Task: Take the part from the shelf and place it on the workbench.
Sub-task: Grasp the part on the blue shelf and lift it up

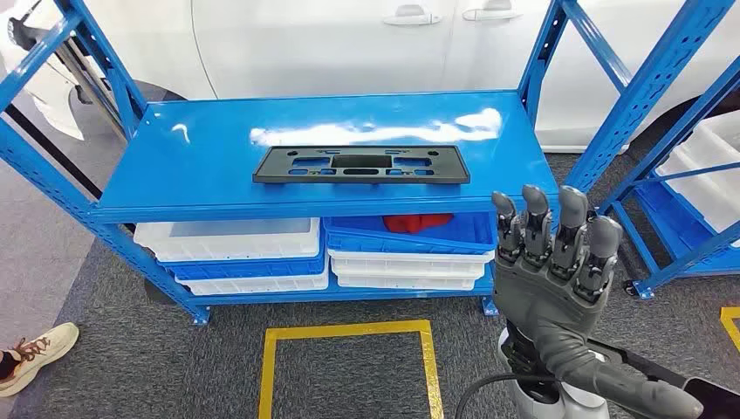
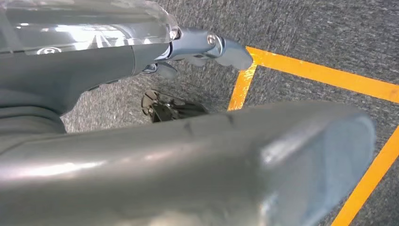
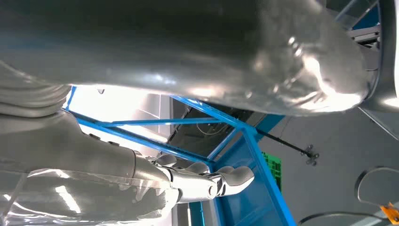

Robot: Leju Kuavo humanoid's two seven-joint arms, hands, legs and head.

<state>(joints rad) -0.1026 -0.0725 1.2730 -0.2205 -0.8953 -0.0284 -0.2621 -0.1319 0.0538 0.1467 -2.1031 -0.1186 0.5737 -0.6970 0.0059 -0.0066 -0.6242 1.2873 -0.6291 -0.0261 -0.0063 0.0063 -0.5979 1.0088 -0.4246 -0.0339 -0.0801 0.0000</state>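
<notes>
Grey carpet with yellow floor tape (image 1: 347, 330) fronts a blue shelf unit (image 1: 209, 166); a white car body (image 1: 332, 39) stands behind it.

Right hand (image 1: 551, 266): raised in front of the shelf unit's right end, fingers (image 1: 535, 218) extended, apart and upright, nothing held. The right wrist view shows the same hand (image 3: 202, 181) with straight fingers and no object against them.

Left hand (image 2: 209, 47): hanging low, looking down on carpet and tape. Fingers appear loosely extended and nothing is seen in them; whether they are fully spread cannot be told.

Part (image 1: 361, 165): a flat, dark, elongated panel with cut-outs, lying on the top deck of the shelf unit, roughly central and toward the deck's front edge. Its long axis runs parallel to that front edge, side to side across the robot's view.

Governing relation: the part lies ahead of and to the left of the right hand's fingertips, well apart from them, no contact. The right hand is judged the nearer, being already raised; the part's right end is the closest point.

Below the deck, white trays (image 1: 236, 249) and a blue tray (image 1: 410, 234) with something red (image 1: 417, 222) inside. A person's shoe (image 1: 33, 353) rests on the carpet left of the shelf unit.

Assessment: pickup not yet begun.
</notes>
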